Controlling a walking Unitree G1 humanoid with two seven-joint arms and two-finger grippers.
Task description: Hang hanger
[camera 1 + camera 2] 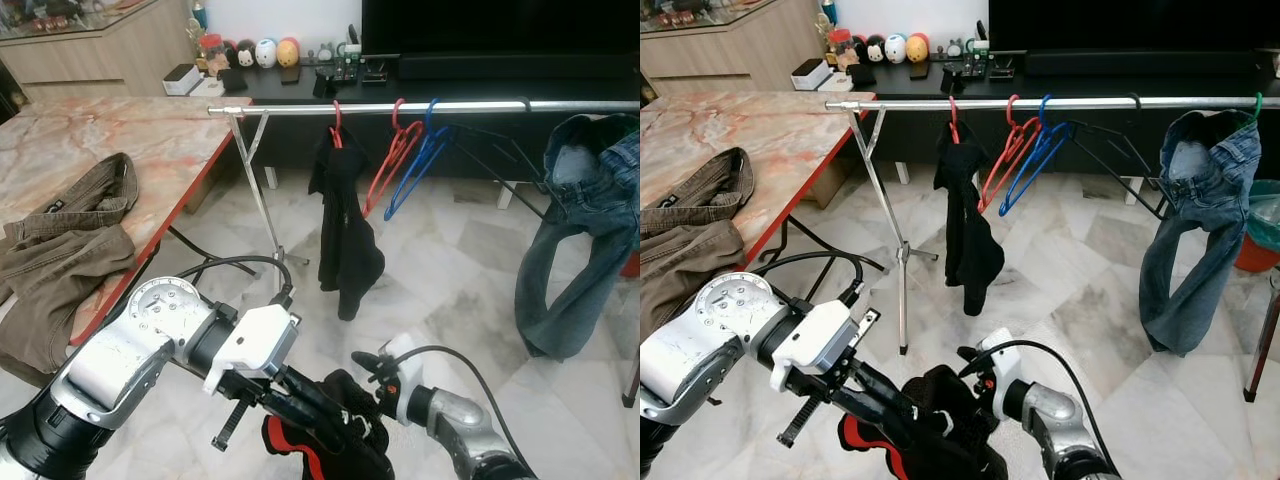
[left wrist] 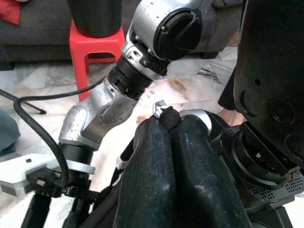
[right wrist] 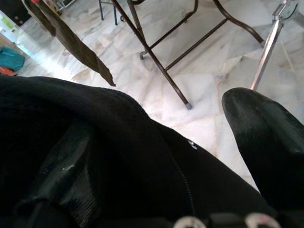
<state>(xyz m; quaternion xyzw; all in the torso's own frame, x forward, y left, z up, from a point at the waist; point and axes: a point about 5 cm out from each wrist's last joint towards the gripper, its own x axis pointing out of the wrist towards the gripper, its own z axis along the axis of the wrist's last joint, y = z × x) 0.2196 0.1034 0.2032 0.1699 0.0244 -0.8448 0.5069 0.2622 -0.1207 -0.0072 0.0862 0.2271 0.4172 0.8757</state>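
Left eye view had the left gripper clenched on a black garment with red trim low before the robot, right gripper seemingly gaping beside it, so lifting it to the rail looked next.

A marble-topped counter with a red edge carries crumpled brown trousers. Blue jeans hang over the far end of the clothes rail. Behind it, a dark low cabinet carries small round figurines. A red stool stands on the pale marble floor.
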